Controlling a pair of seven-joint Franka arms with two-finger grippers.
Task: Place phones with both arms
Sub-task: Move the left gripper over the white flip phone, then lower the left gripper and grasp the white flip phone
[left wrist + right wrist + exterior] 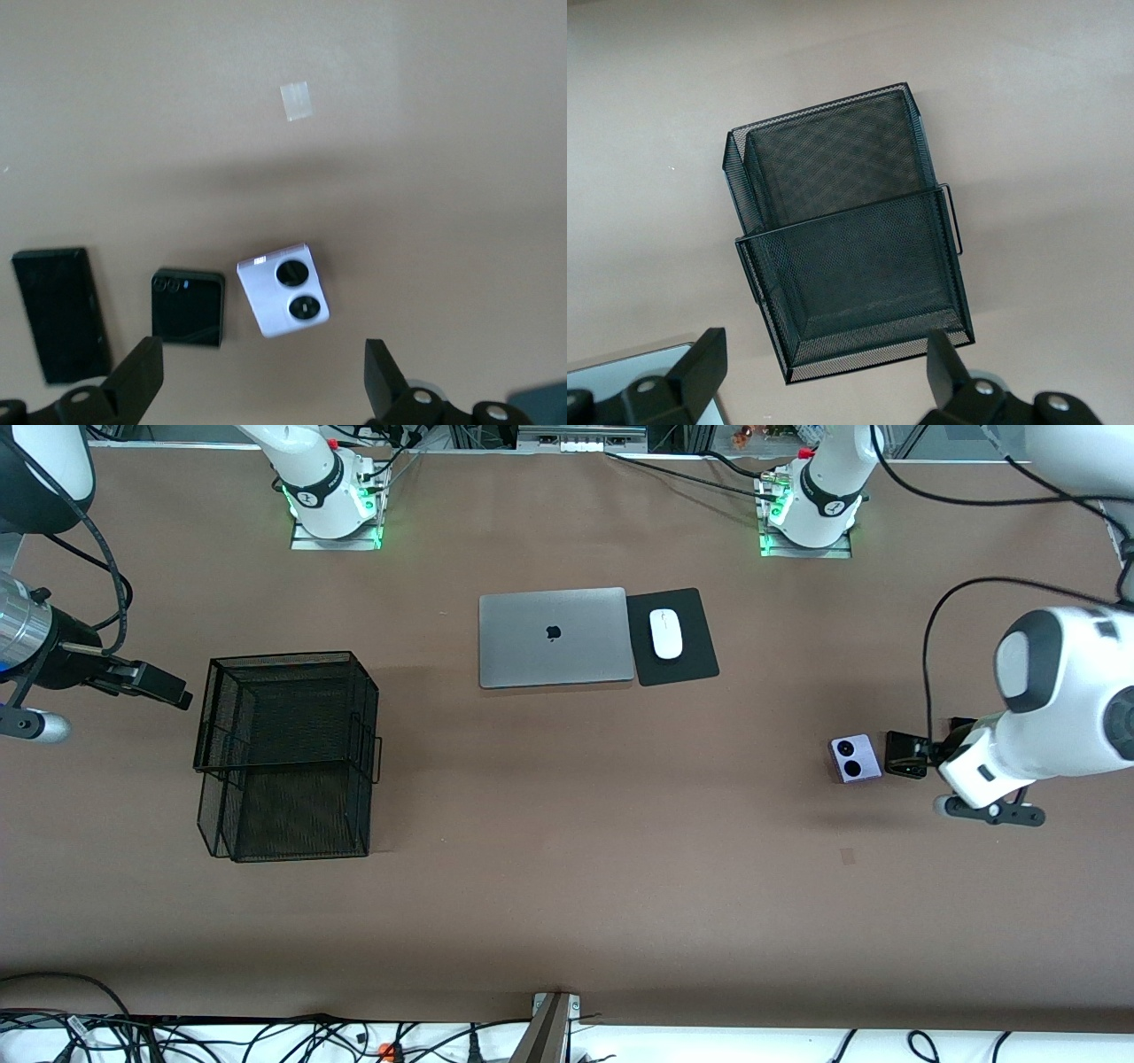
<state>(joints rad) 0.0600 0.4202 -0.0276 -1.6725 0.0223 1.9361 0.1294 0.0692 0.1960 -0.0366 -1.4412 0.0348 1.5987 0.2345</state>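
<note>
We observe the left gripper (257, 385) hanging over the table (567, 886) at the left arm's end, with its fingers (137, 376) spread wide and nothing between them. Three phones lie flat in a row there: the lilac-white folded phone (855, 759) with two black camera circles, the squarish black folded phone (905, 755) just beside it, and the long black slab phone (60, 314) next in line, which shows clearly only in the left wrist view. In the front view the left arm partly covers that end of the row. The right gripper (824, 376) waits above the table near the black mesh basket (288, 753) at the right arm's end, its fingers (700, 367) likewise spread and empty. A closed silver laptop (555, 638) and a white mouse (665, 633) on a black pad (687, 669) lie between the arm bases.
</note>
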